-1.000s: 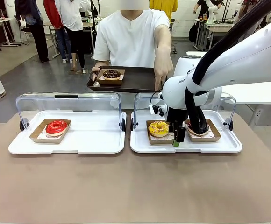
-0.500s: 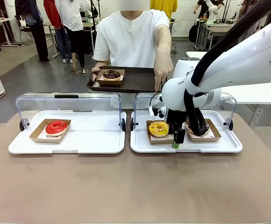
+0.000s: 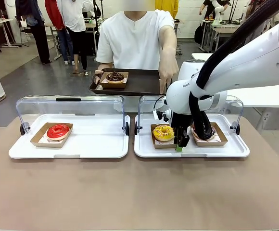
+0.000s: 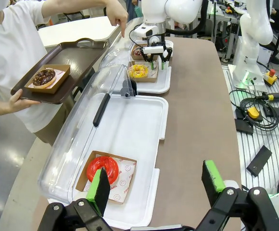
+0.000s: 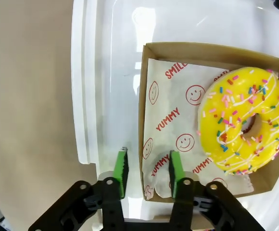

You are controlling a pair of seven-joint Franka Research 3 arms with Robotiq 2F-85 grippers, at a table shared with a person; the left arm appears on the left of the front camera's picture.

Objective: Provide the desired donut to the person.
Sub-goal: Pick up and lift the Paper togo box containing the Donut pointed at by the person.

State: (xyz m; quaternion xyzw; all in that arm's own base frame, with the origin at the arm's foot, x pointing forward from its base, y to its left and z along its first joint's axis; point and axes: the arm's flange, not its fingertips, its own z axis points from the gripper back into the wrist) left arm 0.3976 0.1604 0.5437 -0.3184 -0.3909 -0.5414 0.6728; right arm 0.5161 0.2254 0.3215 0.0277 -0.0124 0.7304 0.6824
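The person (image 3: pixel 134 38) holds a dark brown serving tray (image 3: pixel 144 86) and points a hand (image 3: pixel 167 79) down at the right display tray. There lies a yellow sprinkled donut (image 3: pixel 163 132) (image 5: pixel 245 120) in a cardboard tray (image 5: pixel 187 50). My right gripper (image 3: pixel 180 142) (image 5: pixel 148 173) straddles that cardboard tray's near wall, one pad outside and one inside over the printed paper. Its jaws are narrowed, with a small gap still showing on each side of the wall. My left gripper (image 4: pixel 153 185) hangs open above the table edge, holding nothing.
A chocolate donut (image 3: pixel 114 76) sits on the serving tray. A red donut (image 3: pixel 57 131) lies in the left white tray (image 3: pixel 91 144), lid raised. Another boxed donut (image 3: pixel 215 137) sits behind my right arm in the right white tray (image 3: pixel 226 149). Bare table lies in front.
The right gripper's jaws have drawn closer together around the cardboard tray's wall. The person's pointing hand and the left arm have stayed still.
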